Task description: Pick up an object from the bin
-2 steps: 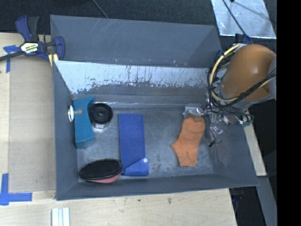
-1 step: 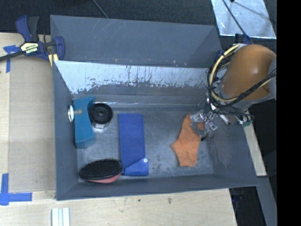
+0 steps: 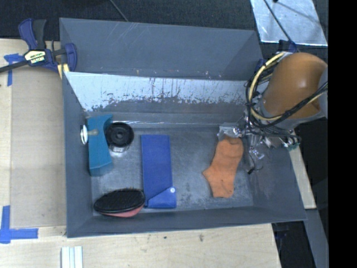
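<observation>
**End effector (image 3: 252, 149) positioned at the right end of the grey metal bin (image 3: 167, 49), beside a crumpled orange cloth (image 3: 224, 171).**

The cloth is laid lengthwise on the bin floor, right of centre. Its upper end is located just beside the end effector, and contact cannot be confirmed. Whether the end effector is open or closed cannot be told. Well apart, at the left, are found a blue block with a white knob (image 3: 100, 147), a round black cap (image 3: 119, 134) beside it, a long blue rectangular pad (image 3: 156, 169) and a black-and-pink oval brush (image 3: 119, 202).
</observation>
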Controlling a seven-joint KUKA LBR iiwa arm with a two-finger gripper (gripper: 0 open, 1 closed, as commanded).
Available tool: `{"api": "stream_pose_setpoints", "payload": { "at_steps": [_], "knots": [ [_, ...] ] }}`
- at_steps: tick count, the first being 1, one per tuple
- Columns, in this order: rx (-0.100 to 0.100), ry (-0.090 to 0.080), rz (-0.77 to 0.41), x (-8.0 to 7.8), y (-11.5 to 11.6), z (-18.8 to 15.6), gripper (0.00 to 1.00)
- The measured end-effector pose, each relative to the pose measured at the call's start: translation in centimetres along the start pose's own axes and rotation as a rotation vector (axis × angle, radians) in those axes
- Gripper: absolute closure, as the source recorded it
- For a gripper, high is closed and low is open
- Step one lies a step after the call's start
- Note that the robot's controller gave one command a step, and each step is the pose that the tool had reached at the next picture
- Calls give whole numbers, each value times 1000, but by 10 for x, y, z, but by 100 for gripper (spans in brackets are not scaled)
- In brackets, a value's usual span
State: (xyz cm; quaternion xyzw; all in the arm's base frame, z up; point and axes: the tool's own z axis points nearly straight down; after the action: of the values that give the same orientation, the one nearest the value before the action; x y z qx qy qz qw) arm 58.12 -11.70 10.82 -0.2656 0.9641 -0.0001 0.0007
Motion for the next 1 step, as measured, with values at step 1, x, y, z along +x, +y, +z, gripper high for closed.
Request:
{"api": "stream_pose_setpoints", "payload": {
  "at_steps": [1],
  "knots": [
    [0, 0, 0, 0, 0, 0, 100]
  ]
}}
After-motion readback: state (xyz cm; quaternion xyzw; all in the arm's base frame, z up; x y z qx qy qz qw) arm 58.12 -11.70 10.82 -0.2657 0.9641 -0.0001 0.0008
